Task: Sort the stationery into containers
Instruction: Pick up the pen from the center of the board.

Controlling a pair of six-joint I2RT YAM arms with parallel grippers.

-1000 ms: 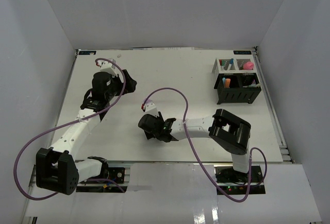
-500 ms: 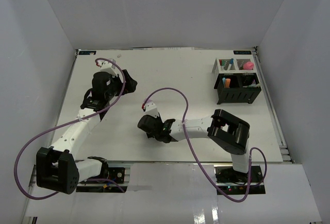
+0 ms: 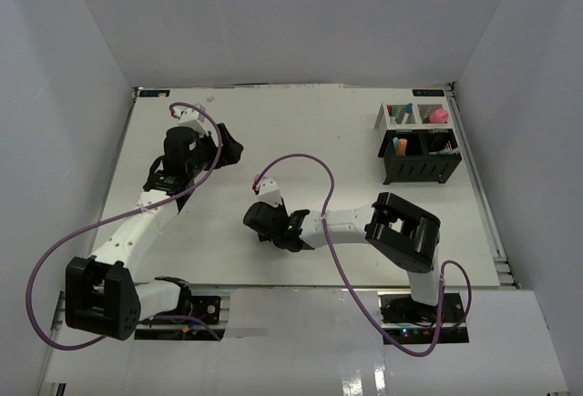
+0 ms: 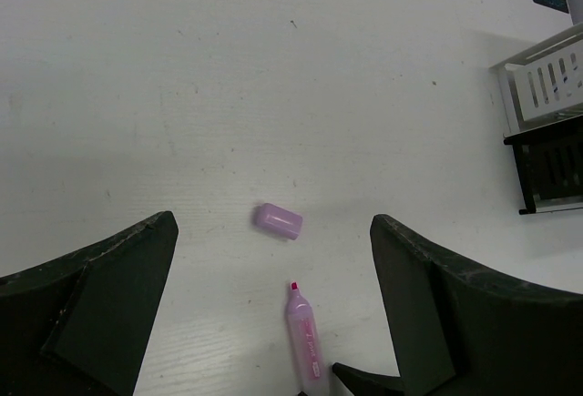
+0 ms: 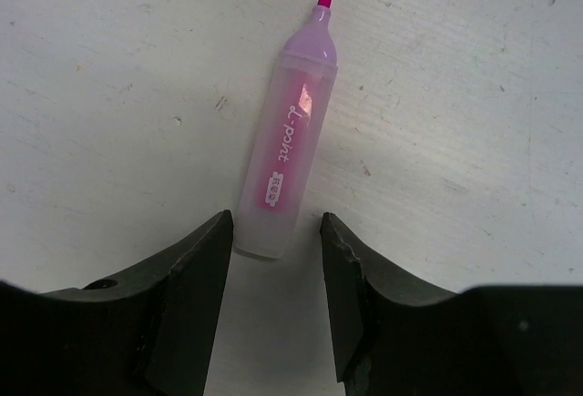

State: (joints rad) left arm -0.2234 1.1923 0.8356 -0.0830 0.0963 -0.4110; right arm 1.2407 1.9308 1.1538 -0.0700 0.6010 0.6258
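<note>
An uncapped pink marker (image 5: pixel 282 141) lies flat on the white table, its tip pointing away from my right gripper (image 5: pixel 276 232). The marker's blunt rear end sits between the jaws. They stand part open, with a gap showing on the right side. Its lilac cap (image 4: pixel 278 221) lies loose a little beyond the marker (image 4: pixel 306 341). My left gripper (image 4: pixel 271 232) hovers wide open and holds nothing. In the top view the right gripper (image 3: pixel 260 223) covers the marker, and the left gripper (image 3: pixel 228 150) is up and to its left. The containers, black organizer (image 3: pixel 421 161) and white mesh (image 3: pixel 414 114), hold several items.
The containers stand at the far right of the table, seen also in the left wrist view as the white mesh (image 4: pixel 547 82) and the black organizer (image 4: pixel 556 164). Purple cables loop over both arms. White walls enclose the table (image 3: pixel 319 132).
The right gripper's jaws have narrowed around the marker's rear end, and the wrist has shifted slightly. The left arm has stayed put with its jaws wide.
</note>
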